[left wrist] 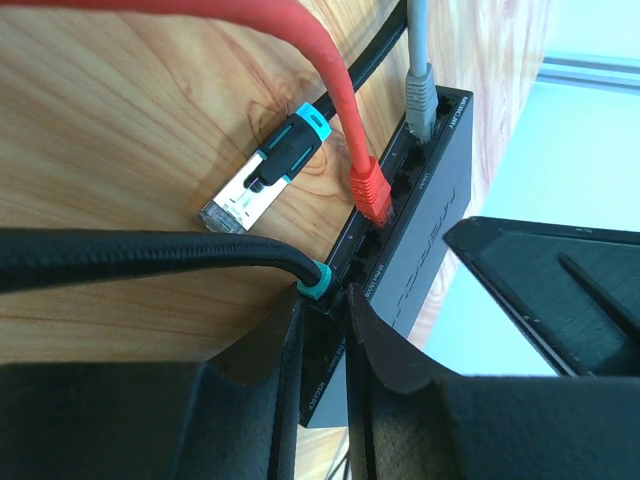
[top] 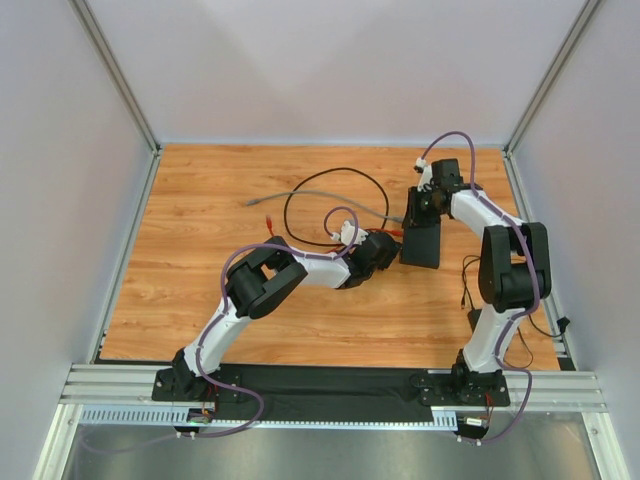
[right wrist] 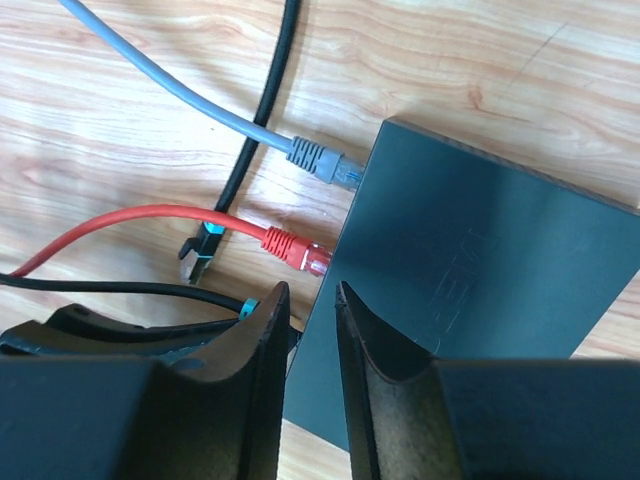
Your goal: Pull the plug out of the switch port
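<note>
L hand (left wrist: 325,300) pinches teal-collared plug (left wrist: 316,279) at switch (left wrist: 440,190) port; R hand (right wrist: 308,295) part open over switch edge, prob. to brace it vs the pull. Red cable (left wrist: 368,186), gray cable (left wrist: 420,100) look seated.

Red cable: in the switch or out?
In. The left wrist view shows the red plug seated in a port on the switch; the right wrist view shows its tip entering the switch's edge.

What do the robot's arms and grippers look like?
Both the left arm and right arm have white tubular links with black joints, and a purple cable loops along each. The left gripper and right gripper are matte black and two-fingered.
</note>
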`<control>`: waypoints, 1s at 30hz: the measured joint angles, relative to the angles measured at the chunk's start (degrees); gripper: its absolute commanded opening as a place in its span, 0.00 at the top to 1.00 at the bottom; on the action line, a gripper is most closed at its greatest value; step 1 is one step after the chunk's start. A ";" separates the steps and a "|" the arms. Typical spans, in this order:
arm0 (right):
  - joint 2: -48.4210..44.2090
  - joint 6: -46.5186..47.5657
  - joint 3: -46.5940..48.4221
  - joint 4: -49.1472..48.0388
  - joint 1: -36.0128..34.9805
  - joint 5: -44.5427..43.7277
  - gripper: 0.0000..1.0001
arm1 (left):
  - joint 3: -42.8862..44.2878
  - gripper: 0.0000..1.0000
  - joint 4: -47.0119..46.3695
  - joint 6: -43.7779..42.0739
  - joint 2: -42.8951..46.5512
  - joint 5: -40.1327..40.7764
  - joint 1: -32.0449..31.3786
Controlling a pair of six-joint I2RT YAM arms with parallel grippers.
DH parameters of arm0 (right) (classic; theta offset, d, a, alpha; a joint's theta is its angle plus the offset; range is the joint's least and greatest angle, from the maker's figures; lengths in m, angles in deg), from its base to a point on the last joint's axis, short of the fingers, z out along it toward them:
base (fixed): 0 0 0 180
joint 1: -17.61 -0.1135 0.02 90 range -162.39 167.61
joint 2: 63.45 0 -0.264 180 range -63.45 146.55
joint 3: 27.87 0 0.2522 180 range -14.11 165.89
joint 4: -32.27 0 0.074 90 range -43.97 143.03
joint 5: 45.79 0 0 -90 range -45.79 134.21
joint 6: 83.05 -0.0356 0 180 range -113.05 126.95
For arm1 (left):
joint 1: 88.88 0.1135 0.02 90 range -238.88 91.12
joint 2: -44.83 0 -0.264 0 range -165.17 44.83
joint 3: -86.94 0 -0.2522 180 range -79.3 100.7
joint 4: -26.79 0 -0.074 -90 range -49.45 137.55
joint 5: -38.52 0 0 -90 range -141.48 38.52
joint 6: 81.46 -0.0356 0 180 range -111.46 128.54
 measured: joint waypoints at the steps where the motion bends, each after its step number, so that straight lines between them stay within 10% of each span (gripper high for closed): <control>1: 0.28 0.15 0.20 0.39 -0.24 -0.63 0.69 | 0.17 1.00 0.26 -0.15 0.00 0.02 0.00; 30: 2.36 3.76 2.47 6.01 -5.84 -17.44 0.60 | 0.31 1.00 0.72 -0.13 0.09 -0.04 0.00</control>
